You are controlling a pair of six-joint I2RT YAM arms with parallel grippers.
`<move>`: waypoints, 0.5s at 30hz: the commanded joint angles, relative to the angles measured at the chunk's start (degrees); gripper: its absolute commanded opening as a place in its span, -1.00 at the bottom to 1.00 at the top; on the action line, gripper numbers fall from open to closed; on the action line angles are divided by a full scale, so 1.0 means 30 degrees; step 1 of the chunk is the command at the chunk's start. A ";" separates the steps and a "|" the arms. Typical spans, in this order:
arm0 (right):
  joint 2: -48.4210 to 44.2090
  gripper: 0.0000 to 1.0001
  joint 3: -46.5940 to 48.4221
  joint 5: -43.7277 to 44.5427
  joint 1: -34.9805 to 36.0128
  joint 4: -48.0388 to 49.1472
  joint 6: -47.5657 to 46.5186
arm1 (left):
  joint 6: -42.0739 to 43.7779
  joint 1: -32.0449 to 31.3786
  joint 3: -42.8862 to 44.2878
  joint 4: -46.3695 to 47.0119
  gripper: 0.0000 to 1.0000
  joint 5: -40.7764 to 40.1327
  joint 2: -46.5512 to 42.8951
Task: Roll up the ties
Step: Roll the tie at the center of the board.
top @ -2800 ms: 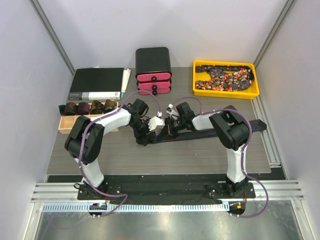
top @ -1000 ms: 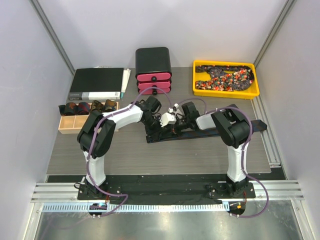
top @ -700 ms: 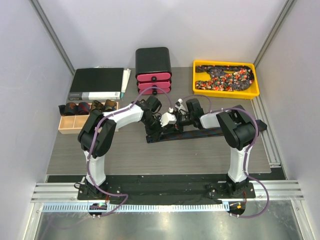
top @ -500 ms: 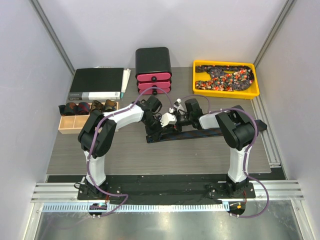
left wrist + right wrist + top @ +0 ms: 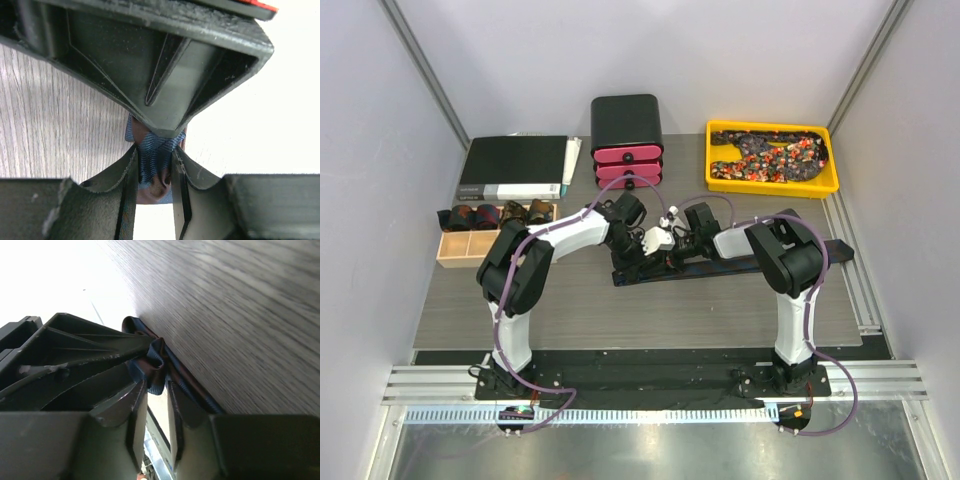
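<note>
A long dark tie (image 5: 705, 267) lies across the table, its right end reaching past the right arm. Both grippers meet at its left end. In the left wrist view my left gripper (image 5: 154, 156) is shut on a small blue ribbed fold of the tie (image 5: 152, 150), with the right gripper's dark body just above it. In the right wrist view my right gripper's fingertips are parted just short of the same bunched fold (image 5: 156, 371), pressed against the left gripper's fingers (image 5: 90, 352). From above, the left gripper (image 5: 636, 262) and right gripper (image 5: 665, 257) sit side by side.
A yellow tray (image 5: 715, 180) at the back right holds speckled ties (image 5: 770, 155). A wooden box (image 5: 448, 258) at the left carries several rolled coils (image 5: 485, 214). A black binder (image 5: 515, 165) and a black-and-pink drawer box (image 5: 627, 140) stand behind.
My right gripper drew back a little up and to the right, then came back beside the left gripper to the fold. The left gripper closed on the tie's end.
</note>
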 commanded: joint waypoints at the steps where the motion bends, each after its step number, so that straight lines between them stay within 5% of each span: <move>1: -0.0092 -0.36 0.0723 0.0131 0.0212 -0.0991 -0.1233 | 0.0619 -0.0039 0.0035 -0.0572 -0.38 -0.1113 0.0361; 8: 0.0141 -0.31 0.0988 -0.0218 0.0271 0.0616 0.0284 | 0.0884 -0.0068 -0.0112 -0.0572 -0.38 -0.1288 0.0419; 11: 0.0112 -0.49 0.0871 -0.0569 0.0388 0.1290 0.0843 | 0.0913 -0.0068 -0.0083 -0.0426 -0.38 -0.1552 0.0420; 15: -0.0355 -0.97 0.0607 -0.0893 0.0417 0.1030 0.0585 | 0.1117 -0.0039 -0.0112 -0.0366 -0.38 -0.1874 0.0362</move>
